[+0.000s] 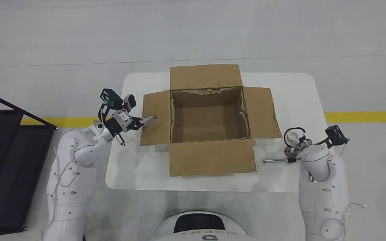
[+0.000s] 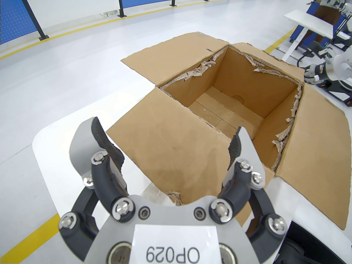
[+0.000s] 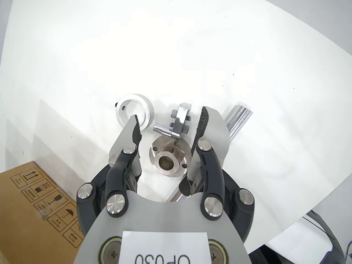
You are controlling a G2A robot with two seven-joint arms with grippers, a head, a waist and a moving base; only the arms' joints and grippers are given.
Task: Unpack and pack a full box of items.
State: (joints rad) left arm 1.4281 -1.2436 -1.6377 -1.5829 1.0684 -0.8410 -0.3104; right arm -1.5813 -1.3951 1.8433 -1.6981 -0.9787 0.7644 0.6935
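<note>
The cardboard box point(image 1: 211, 158) sat in the middle of the white worktop point(image 1: 151, 169) with all four flaps folded out. Its inside was bare apart from torn paper along the rim and a few specks on the floor. The metal parts lay in a tight cluster to the right of the box, near the worktop's right near corner: a flange point(image 3: 167, 160), a small clamp piece point(image 3: 180, 123) just beyond it, a ring collar point(image 3: 135, 110) beside them, and a fluted rod point(image 3: 238, 120) lying partly under the gripper. The right gripper point(image 3: 169, 115) hung directly over this cluster, partly open, its fingers astride the flange and clamp and closed on nothing. The left gripper point(image 2: 167, 124) was spread wide and empty at the box's left flap.

The crowding looked like the main risk. A close on the flange could catch the clamp as well or knock the collar aside, and smooth metal might slip from the pads. The rod, so near the worktop's edge, could roll off if nudged. The box's ragged rim might also snag a part on its way in
</note>
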